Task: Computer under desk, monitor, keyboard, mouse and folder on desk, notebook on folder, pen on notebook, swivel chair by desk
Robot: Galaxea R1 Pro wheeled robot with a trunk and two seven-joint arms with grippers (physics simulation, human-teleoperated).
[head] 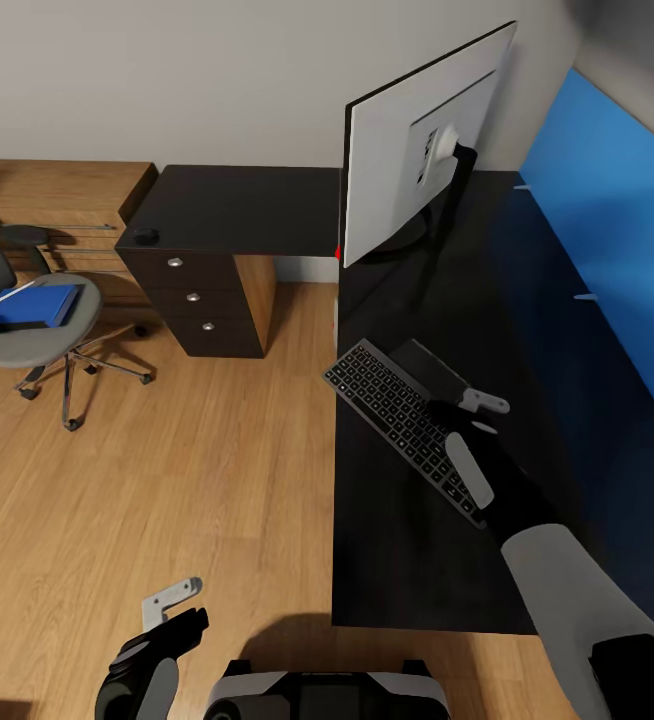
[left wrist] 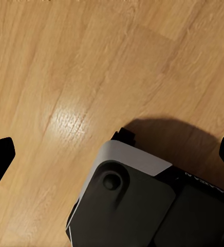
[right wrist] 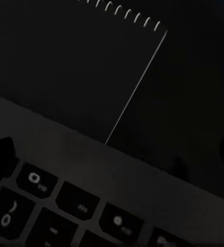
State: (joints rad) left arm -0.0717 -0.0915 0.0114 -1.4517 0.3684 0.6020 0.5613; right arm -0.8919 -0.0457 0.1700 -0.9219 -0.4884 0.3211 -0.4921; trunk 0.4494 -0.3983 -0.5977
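The step in hand was judged to be the placing of the keyboard (head: 404, 427) beside the monitor (head: 422, 140). The keyboard was seen lying askew on the black surface (head: 247, 205), one corner overhanging the front edge, with the right pincer (head: 475, 432) poised over its right-hand long side. In the right wrist view the top row of keys (right wrist: 66, 206) was seen close below, and beyond it the dark spiral-bound notebook (right wrist: 76, 67), lying flat and partly under the keyboard's rim. Whether the right pincer was wide or closed on the keyboard could not be told. The left pincer (head: 172, 610) was held low over the wooden floor (head: 167, 480), its fingers spread wide and holding nothing. The mouse (head: 146, 236) was found on the far wing of the surface, above the drawers, and the blue folder (head: 29, 306) on the seat of the swivel chair (head: 37, 335), well apart from the desk. The next move was judged to call for the keyboard being turned square and pushed fully onto the surface.
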